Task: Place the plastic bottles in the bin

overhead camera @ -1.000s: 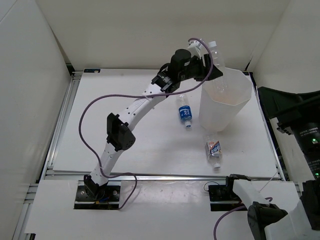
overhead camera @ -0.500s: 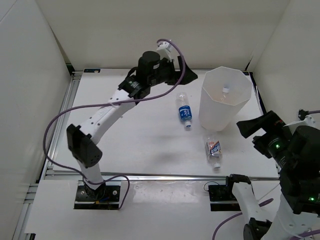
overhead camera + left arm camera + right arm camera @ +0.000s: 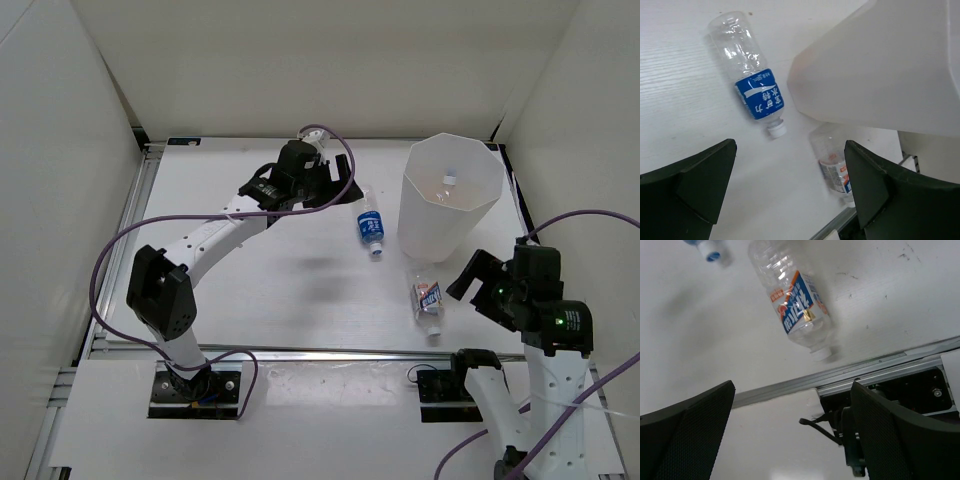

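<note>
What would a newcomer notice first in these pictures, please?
The tall white bin stands far right on the table. Two bottles lie on their sides beside it: the blue-label bottle to its left and the red-white-blue label bottle on its near side. Both the left gripper and right gripper hang open, empty.

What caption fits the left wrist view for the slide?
Open left pincer hovering over the blue-label bottle lying beside the bin, a red-white-blue-label bottle beyond.
</note>
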Controlling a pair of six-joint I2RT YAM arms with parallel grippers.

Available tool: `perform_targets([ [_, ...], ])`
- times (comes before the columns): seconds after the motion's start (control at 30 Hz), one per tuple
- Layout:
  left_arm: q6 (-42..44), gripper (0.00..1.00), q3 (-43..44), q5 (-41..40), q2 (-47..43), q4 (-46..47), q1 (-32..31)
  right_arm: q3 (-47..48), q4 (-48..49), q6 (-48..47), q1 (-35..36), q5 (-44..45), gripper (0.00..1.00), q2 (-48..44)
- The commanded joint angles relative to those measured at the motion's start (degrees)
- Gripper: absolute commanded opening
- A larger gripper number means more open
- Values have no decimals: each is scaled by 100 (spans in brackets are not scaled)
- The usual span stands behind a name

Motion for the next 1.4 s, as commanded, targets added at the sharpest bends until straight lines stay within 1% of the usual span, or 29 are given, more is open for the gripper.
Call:
perform_targets([
  [0.0, 350, 100, -73, -496, -451, 14, -115, -495, 641, -128, 478, 457, 100, -177],
  [0.1, 412, 100, -336, -716, -671, -109, -115, -856, 835, 127, 864, 693, 100, 200],
  [0.13, 534, 100, -450, -769, -724, -109, -115, -857, 949, 284, 1196, 842, 100, 366],
  [0.17, 631, 100, -504, -866, -794, -109, -115, -857, 1011, 425, 1365, 1044, 100, 455],
  [0.23, 816, 100, -687, -1383, -795, -109, -168, -857, 1159, 680, 1725, 1352, 100, 674],
  [0.27, 895, 100, -758, -1568, -795, -109, -168, -953, 1413, 916, 2292, 1780, 100, 893],
  [0.3, 896, 100, -811, -1866, -717, -109, -168, -1093, 1485, 1067, 2637, 2124, 100, 1034],
  [0.33, 896, 100, -942, -1956, -655, -109, -168, -1094, 1486, 1190, 3372, 2527, 100, 1392],
  [0.37, 965, 100, -996, -1956, -506, -109, -168, -1094, 1321, 1374, 3727, 2984, 100, 1605],
  [0.4, 1018, 100, -996, -1869, -418, -161, -107, -1094, 1145, 1924, 4053, 3850, 100, 1816],
  [0.43, 1019, 100, -1048, -1869, -347, -161, -107, -1016, 969, 2182, 4543, 4172, 100, 2192],
  [0.5, 1019, 100, -1101, -1869, -154, -161, -107, -1015, 853, 2430, 4819, 4569, 100, 2467],
  [0.57, 1019, 100, -1102, -1869, -22, -161, -54, -1085, 985, 2535, 4978, 4816, 100, 2810],
  [0.67, 1019, 100, -1154, -1869, 31, -161, -2, -1243, 1037, 2772, 5040, 5027, 100, 3171],
  [0.73, 888, 100, -1233, -1869, 31, -161, 51, -1244, 1091, 2773, 5040, 5220, 100, 3372],
  [0.77, 887, 100, -1234, -1869, 31, -161, 52, -1244, 1212, 2773, 5040, 5221, 100, 3426],
  [0.8, 835, 100, -1312, -1869, -21, -161, 52, -1305, 1449, 2486, 4971, 5221, 100, 3426],
  [0.9, 781, 100, -1488, -1869, -170, -161, 52, -1376, 1748, 2274, 4970, 5150, 100, 3732],
  [1.07, 843, 100, -1839, -1921, -460, -161, 52, -1428, 2188, 1912, 4795, 5019, 100, 3857],
  [1.27, 843, 100, -2156, -1974, -742, -161, 52, -1358, 2189, 1850, 4619, 4966, 100, 4181],
  [1.37, 843, 100, -2209, -1974, -795, -214, -1, -1253, 2189, 1850, 4618, 4966, 100, 4602],
])
